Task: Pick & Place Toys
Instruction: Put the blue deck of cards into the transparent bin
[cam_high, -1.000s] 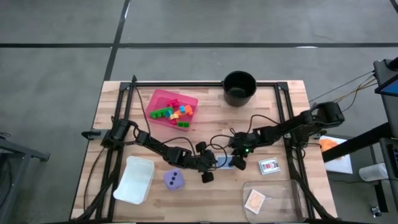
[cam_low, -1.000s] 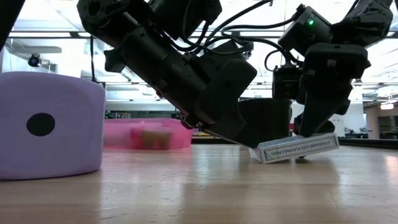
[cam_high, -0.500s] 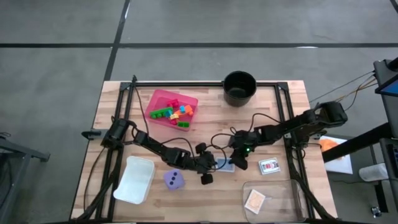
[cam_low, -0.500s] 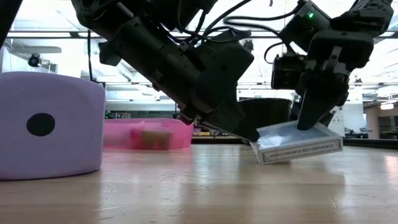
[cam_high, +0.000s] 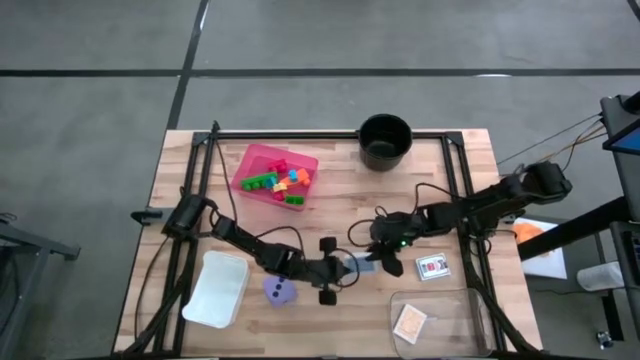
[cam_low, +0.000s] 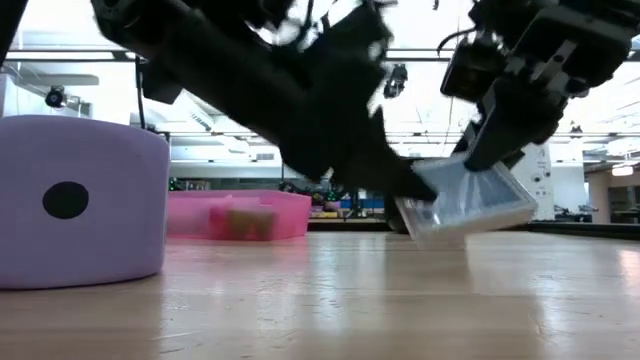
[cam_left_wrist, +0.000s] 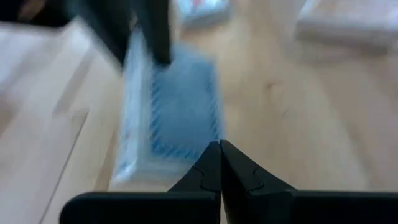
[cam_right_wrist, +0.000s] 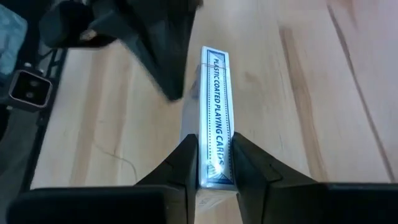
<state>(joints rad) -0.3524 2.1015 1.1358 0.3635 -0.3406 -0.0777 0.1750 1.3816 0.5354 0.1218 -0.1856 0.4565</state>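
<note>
From above, the blue card pack (cam_high: 362, 264) is seen clamped by the right gripper (cam_high: 377, 262) near the table's middle, with the left gripper (cam_high: 335, 272) just beside it, its fingers pressed together on nothing. The purple die (cam_high: 280, 290) lies close in front of the left arm; the white-red card pack (cam_high: 433, 266) sits just beyond the right fingers. The remaining bricks are gathered in the pink tray (cam_high: 250, 158).

At table height, the pack (cam_low: 465, 200) is shown tilted, its low corner at or barely above the wood.

Past the left fingers (cam_left_wrist: 208, 169), the pack's blue face (cam_left_wrist: 180, 118) is blurred just ahead of their tips.

Past the right fingers (cam_right_wrist: 186, 155), the pack (cam_right_wrist: 214, 121) is held on edge, squeezed across its thin sides.

The lift is judged best made straight up, with the squeeze kept steady, since the hold sits near one end and the pack could swing. Open wood is left toward the black pot (cam_high: 385, 140); the left gripper crowds the other side.
</note>
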